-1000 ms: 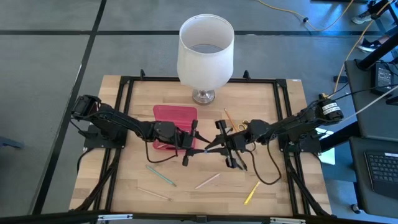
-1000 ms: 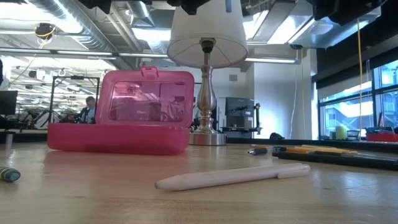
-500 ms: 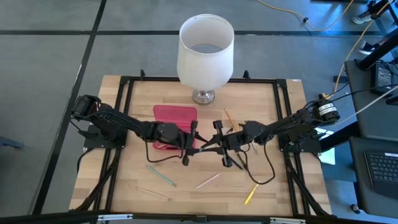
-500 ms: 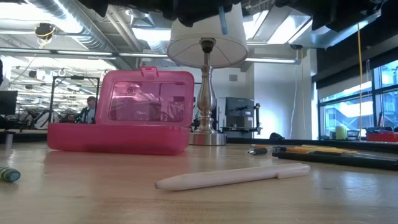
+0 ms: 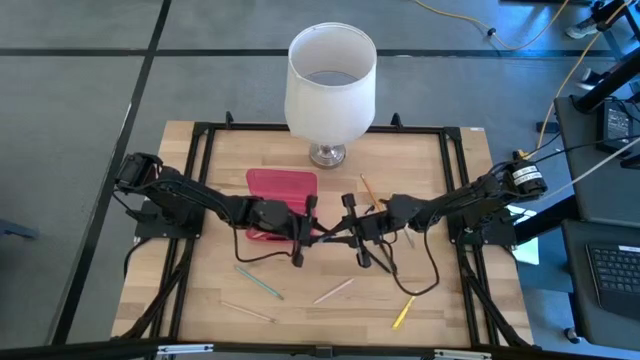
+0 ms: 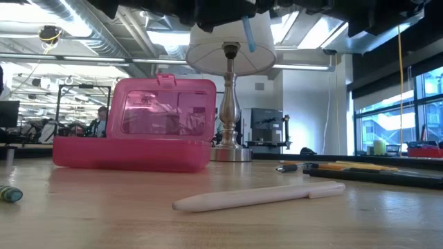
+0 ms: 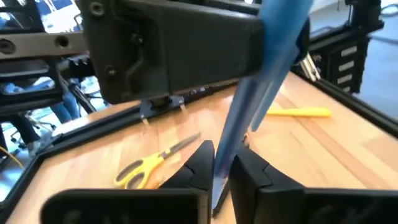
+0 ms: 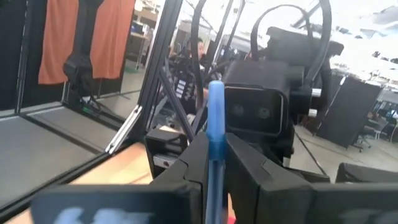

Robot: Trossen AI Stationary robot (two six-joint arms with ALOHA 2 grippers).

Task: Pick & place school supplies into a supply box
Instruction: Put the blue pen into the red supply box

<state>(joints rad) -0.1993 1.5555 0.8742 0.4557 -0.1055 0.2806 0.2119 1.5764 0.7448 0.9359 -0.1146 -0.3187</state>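
A blue pen (image 6: 248,34) hangs in the air over the middle of the table, between my two grippers. My left gripper (image 5: 318,237) reaches in from the table's left and is shut on it. My right gripper (image 5: 347,238) faces it from the right, also shut on the pen. The pink supply box (image 5: 281,186) rests on its base behind the left gripper, with its lid (image 6: 163,105) standing upright. Yellow-handled scissors (image 5: 385,204) lie flat behind the right gripper. My left gripper pinches the blue pen near one end (image 7: 222,163) between its two fingers, coming level from the table's left. The pen slants up and away from the fingers, clear of the table. My right gripper pinches the same pen along its shaft (image 8: 216,140) between its two fingers, coming level from the table's right. The pen's free end (image 8: 216,93) sticks out past the fingertips toward the left gripper.
A white lamp (image 5: 330,80) stands at the table's far edge. Loose on the near half lie a pale pen (image 5: 333,291), a green pen (image 5: 259,281) and a yellow pen (image 5: 404,311). More pens lie beside the scissors. A black frame (image 5: 200,130) rims the table.
My right gripper has moved toward the table's left with the blue pen, up to my left gripper. My left gripper has taken hold of the pen. In the low view the pen now shows lower than before.
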